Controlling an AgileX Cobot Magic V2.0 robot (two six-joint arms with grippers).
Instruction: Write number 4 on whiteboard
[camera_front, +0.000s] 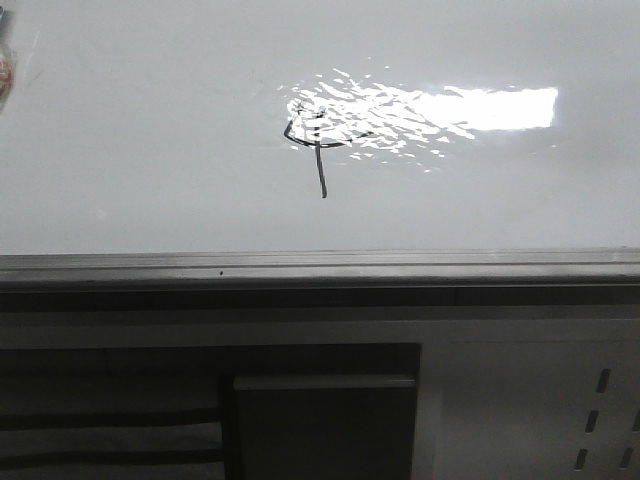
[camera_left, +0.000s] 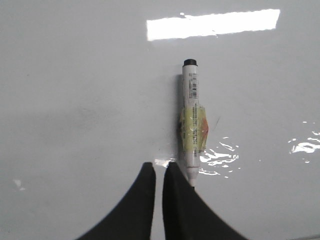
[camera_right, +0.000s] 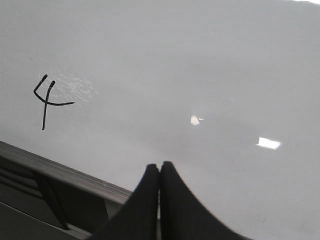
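Only the left wrist view shows a marker (camera_left: 190, 120) in full, lying flat on the whiteboard (camera_left: 75, 100) near the centre of the frame, its dark cap toward the top, a printed barcode label on the white barrel (the small print is too fine to read) and a band of yellowish tape around its middle. Just beside its lower end sits the left gripper (camera_left: 160, 172), its two black fingers nearly together with a thin slit between them and nothing clasped; whether it touches the marker I cannot tell. Neither arm appears in the front view, which shows the number 4 (camera_front: 315, 140) in thin dark strokes at the upper centre of the frame, its angular top overlapped by the bright rectangular light reflection (camera_front: 480, 108) and its long stem running down toward the grey edge rail (camera_front: 300, 265) that crosses the frame's middle. The right wrist view shows the same figure at the left of the frame, legible as a 4, well apart from the right gripper (camera_right: 160, 167), whose fingers are pressed together on nothing at the bottom centre, above the board near its rail.
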